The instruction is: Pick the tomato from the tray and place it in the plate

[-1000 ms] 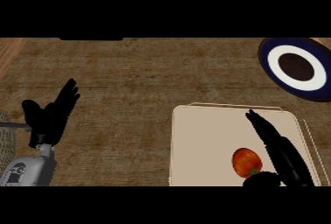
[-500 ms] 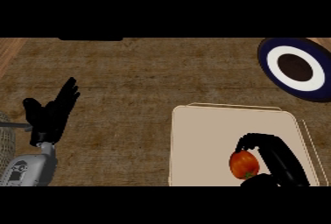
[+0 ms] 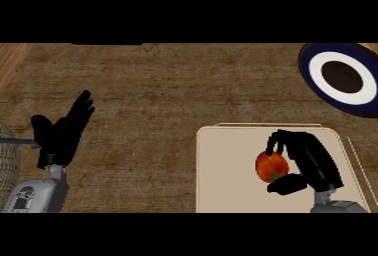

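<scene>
Head view, looking steeply down for you: the bench [image 3: 170, 100] is a mottled brown surface with a coarse, woven-looking grain. Lower right sits the tray [image 3: 229, 170] — flat, pale beige, rectangular with rounded corners and a thin raised rim. Above it is the tomato [image 3: 269, 166], a smooth, glossy orange-red ball with a small dark mark near its lower side. Upper right, partly cut by the picture's edge, you have the plate [image 3: 330, 82]: round, dark navy rim, white ring, dark brown centre, well apart from the tray.

Right robot hand [image 3: 314, 160] — black, on a grey forearm entering from the lower edge — is curled round the tomato, fingers hooked over its top and thumb under its lower side. The tomato is lifted off the tray.

Left robot hand [image 3: 63, 132] rests at the left, fingers straight and pointing up, touching nothing.
</scene>
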`<state>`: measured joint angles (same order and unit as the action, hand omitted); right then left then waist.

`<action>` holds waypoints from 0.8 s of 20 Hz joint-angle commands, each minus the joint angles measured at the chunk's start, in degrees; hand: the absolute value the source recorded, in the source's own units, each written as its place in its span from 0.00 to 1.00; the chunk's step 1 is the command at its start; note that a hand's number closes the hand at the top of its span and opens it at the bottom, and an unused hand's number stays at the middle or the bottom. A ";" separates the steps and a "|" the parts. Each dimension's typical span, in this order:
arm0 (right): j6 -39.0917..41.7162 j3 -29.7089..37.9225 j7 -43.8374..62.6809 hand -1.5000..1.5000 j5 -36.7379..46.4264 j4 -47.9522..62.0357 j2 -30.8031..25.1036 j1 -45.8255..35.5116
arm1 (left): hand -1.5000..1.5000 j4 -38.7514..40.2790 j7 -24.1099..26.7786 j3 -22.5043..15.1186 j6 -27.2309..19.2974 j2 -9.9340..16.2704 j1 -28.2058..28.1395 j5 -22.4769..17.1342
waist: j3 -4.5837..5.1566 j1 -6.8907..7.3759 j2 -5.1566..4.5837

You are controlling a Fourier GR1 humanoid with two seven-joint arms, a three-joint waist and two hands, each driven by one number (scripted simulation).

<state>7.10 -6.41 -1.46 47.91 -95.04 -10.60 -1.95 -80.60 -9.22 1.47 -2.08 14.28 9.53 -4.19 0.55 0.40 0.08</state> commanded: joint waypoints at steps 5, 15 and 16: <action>8.85 13.59 13.49 1.00 -5.29 17.03 -2.17 -34.85 | 0.50 -0.78 -1.41 -0.13 0.89 0.21 1.18 -0.29 | -0.55 2.49 -0.61; -14.08 22.58 18.70 1.00 3.99 21.00 -5.43 -41.50 | 0.50 -1.92 -1.69 -0.44 -0.82 -1.07 -0.12 1.07 | -0.57 0.77 -0.29; -13.95 24.68 16.56 1.00 1.46 23.55 -6.69 -41.57 | 0.50 -0.63 -2.22 1.23 1.25 0.27 1.58 -0.84 | -0.57 0.42 -0.33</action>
<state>-2.56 13.62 15.10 49.85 -76.95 -15.08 -40.24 -80.87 -10.42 1.99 -1.51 14.12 10.46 -4.35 0.03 1.03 -0.22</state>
